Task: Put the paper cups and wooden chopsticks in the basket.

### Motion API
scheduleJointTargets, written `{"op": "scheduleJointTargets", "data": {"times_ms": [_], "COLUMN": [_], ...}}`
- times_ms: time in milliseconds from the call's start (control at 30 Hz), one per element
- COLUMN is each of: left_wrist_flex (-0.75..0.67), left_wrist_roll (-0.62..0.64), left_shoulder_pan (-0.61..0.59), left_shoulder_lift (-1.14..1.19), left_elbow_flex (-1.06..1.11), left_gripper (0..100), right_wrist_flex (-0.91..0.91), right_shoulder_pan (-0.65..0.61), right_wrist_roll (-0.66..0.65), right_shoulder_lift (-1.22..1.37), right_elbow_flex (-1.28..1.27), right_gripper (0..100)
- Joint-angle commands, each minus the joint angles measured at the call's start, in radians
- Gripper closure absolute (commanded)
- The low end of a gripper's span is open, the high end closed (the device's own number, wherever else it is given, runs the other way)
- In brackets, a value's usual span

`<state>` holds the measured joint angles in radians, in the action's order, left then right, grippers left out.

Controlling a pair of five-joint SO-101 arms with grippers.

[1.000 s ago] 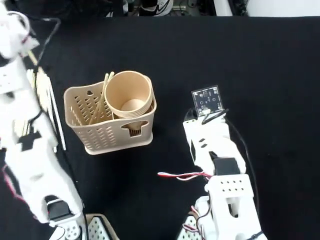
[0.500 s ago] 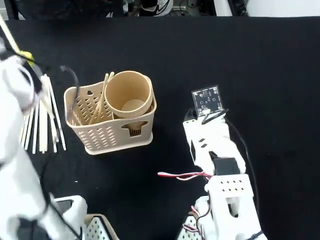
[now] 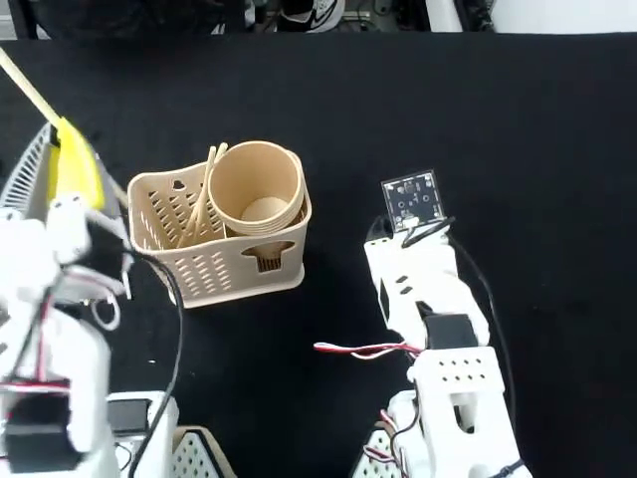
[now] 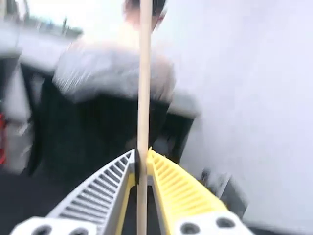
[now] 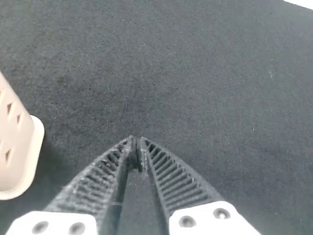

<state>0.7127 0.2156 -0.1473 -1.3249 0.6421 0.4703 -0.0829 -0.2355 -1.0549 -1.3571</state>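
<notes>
The beige slotted basket (image 3: 189, 264) stands left of the table's middle. In it are stacked paper cups (image 3: 256, 187) and a few wooden chopsticks (image 3: 203, 196) leaning beside them. My left gripper (image 3: 53, 129) is raised high at the left side, shut on one wooden chopstick (image 3: 24, 78) that sticks out past its tips. In the left wrist view that chopstick (image 4: 144, 73) runs straight up from between the grey and yellow fingers of the left gripper (image 4: 140, 164). My right gripper (image 5: 135, 147) is shut on nothing, low over the black cloth to the right of the basket (image 5: 14, 156).
The right arm (image 3: 430, 299) lies along the table right of the basket, with its wrist camera board (image 3: 413, 198) at the front. Black cloth (image 3: 498, 129) covers the table. The left arm's white body (image 3: 50, 329) covers the table's left edge.
The left arm has risen from the loose chopsticks at the left edge, lifting one chopstick with it, and now hides that pile. The right arm has not moved.
</notes>
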Motion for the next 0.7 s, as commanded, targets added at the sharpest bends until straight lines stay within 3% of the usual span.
{"op": "scheduleJointTargets", "data": {"times_ms": [0,100,433,533,667], "left_wrist_flex": [-0.358,-0.436,-0.445,-0.425,-0.279], "left_wrist_roll": [-0.005,-0.005,-0.012,-0.097,-0.058], "left_shoulder_pan": [0.085,0.111,0.108,0.114,0.107], "left_shoulder_lift": [-0.161,-0.212,-0.229,-0.229,-0.229], "left_elbow_flex": [0.335,0.484,0.684,0.688,0.602], "left_gripper": [97,97,97,89,81], "right_wrist_flex": [-0.02,-0.02,-0.021,-0.021,-0.021], "right_shoulder_pan": [0.009,0.009,0.009,0.009,0.009], "right_wrist_roll": [-0.009,-0.009,-0.009,-0.009,-0.009], "right_shoulder_lift": [-0.008,-0.008,-0.008,-0.008,-0.008], "right_elbow_flex": [0.007,0.007,0.007,0.007,0.007], "right_gripper": [98.5,98.5,98.5,98.5,98.5]}}
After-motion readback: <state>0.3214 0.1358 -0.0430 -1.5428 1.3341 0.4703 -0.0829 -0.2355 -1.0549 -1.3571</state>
